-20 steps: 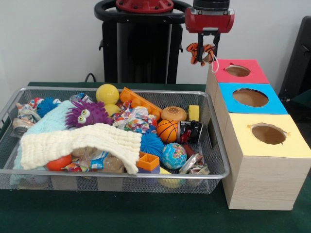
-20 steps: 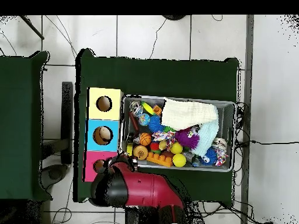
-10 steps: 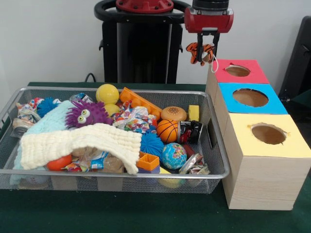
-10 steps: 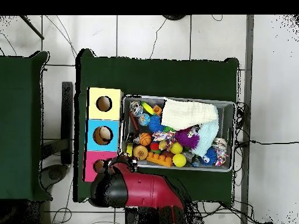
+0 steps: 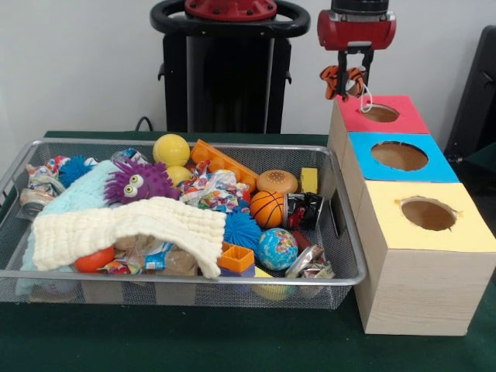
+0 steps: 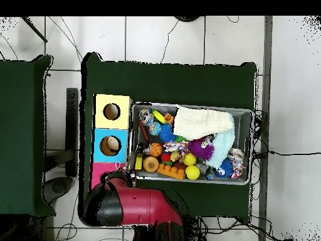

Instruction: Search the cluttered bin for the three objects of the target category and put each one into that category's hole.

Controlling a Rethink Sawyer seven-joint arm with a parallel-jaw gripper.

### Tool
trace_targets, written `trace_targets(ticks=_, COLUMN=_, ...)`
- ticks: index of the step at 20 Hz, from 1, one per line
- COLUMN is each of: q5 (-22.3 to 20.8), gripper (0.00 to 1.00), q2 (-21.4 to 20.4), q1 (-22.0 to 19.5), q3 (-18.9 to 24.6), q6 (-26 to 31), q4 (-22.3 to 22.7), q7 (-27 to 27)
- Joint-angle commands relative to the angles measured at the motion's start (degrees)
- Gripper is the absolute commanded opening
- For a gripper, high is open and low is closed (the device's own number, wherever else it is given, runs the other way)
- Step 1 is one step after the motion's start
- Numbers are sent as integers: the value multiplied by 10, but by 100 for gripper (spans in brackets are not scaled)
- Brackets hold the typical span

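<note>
In the front view my gripper [image 5: 353, 84] hangs above the left part of the red box [image 5: 403, 116], shut on a small orange, black-striped tiger toy [image 5: 345, 79] with a white loop dangling. The toy is just left of the red box's hole [image 5: 380, 113]. The blue box [image 5: 442, 165] and yellow box [image 5: 465, 225] stand in a row nearer the camera. The wire bin [image 5: 155, 277] holds a purple furry monster [image 5: 139, 180], balls, a cloth and wrappers. In the overhead view the red arm [image 6: 128, 206] covers the red box and hides the gripper.
A white knitted cloth [image 5: 132, 225] drapes over the bin's left front. A basketball [image 5: 267, 208], a globe ball [image 5: 277, 248], a toy burger [image 5: 277, 181] and orange blocks [image 5: 225, 163] lie in the bin. The black pedestal [image 5: 225, 77] stands behind.
My gripper has carried the tiger toy from beside the bin's far right corner over to the red box, moving right in the front view.
</note>
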Motion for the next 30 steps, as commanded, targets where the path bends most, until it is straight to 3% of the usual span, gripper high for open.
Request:
trace_targets(ticks=1, q5=41, gripper=0, q2=15, q1=24, q3=-6, q6=8, q4=-25, q7=148)
trace_targets(ticks=8, q5=38, gripper=0, q2=29, q1=67, q3=-45, q6=3, q4=-35, q7=147)
trace_targets(ticks=16, q5=48, gripper=0, q2=48, q1=53, q3=-23, q6=-48, q4=-12, q7=142)
trace_targets(ticks=21, q5=32, gripper=0, q2=62, q1=74, q3=-54, q6=-43, q4=-18, q7=137)
trace_targets(ticks=30, q5=45, gripper=0, q2=63, q1=73, q3=-46, q6=-38, q4=-16, q7=132)
